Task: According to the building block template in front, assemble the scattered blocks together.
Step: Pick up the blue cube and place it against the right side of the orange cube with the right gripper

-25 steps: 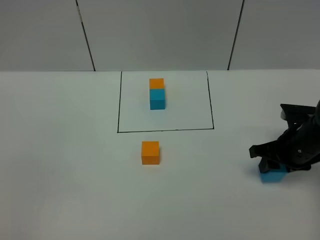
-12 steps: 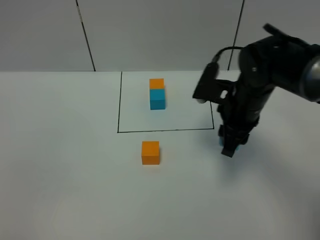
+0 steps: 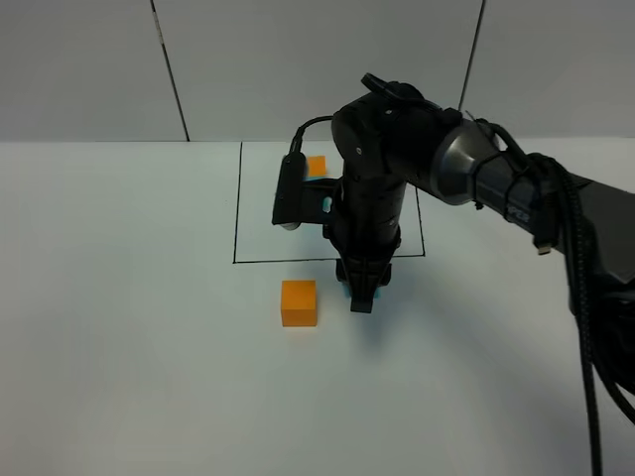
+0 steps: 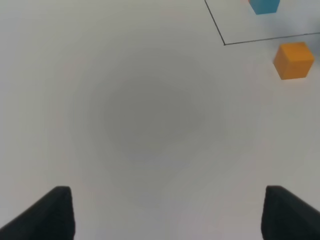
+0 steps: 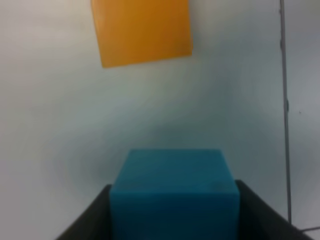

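My right gripper (image 3: pixel 360 295) is shut on the loose cyan-blue cube (image 5: pixel 174 195) and holds it just right of the loose orange cube (image 3: pixel 299 302), a small gap apart. In the right wrist view the orange cube (image 5: pixel 141 31) lies just beyond the held blue cube. The template pair stands inside the black outline; its orange half (image 3: pixel 317 166) shows, and the arm hides most of its blue half. My left gripper (image 4: pixel 170 215) is open and empty over bare table, with the orange cube (image 4: pixel 294 60) far off to one side.
A black rectangular outline (image 3: pixel 235 228) is drawn on the white table, with its front line just behind the loose cubes. The right arm (image 3: pixel 446 159) stretches across from the right side. Grey wall panels stand at the back.
My right gripper has carried the blue cube from the table's right edge leftwards to just beside the orange cube. The orange cube and template have not moved.
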{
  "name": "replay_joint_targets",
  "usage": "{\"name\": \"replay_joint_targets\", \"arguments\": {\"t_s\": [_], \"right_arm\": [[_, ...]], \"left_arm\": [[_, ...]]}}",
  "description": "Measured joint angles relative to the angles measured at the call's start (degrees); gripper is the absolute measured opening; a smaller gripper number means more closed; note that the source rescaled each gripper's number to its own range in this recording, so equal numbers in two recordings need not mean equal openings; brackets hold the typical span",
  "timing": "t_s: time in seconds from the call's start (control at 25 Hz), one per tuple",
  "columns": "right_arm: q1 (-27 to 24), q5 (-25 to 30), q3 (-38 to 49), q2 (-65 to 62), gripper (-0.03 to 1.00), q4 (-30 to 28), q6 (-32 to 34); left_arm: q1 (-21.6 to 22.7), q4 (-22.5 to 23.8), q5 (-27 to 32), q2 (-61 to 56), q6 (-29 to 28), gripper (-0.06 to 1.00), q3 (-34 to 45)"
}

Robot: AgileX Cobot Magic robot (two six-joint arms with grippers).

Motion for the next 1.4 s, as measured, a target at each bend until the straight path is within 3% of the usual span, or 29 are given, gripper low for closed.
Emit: {"name": "replay_joint_targets", "arguments": {"t_s": [0.28,0.6,1.4], "right_arm": [[0.07,1.46,-1.94,4.27,0.02,1.44,-1.30],[0.07,-2.02,-1.94,7.11,0.02,4.15,-1.47],[0.07,-2.99,-2.23,7.91,0.01,5.14,-4.66]], "left_arm": [[0.00,0.00,0.00,0.00,0.00,0.72,0.00],[0.00,0.00,0.00,0.00,0.00,0.72,0.00],[0.00,0.00,0.00,0.00,0.00,0.72,0.00]]}}
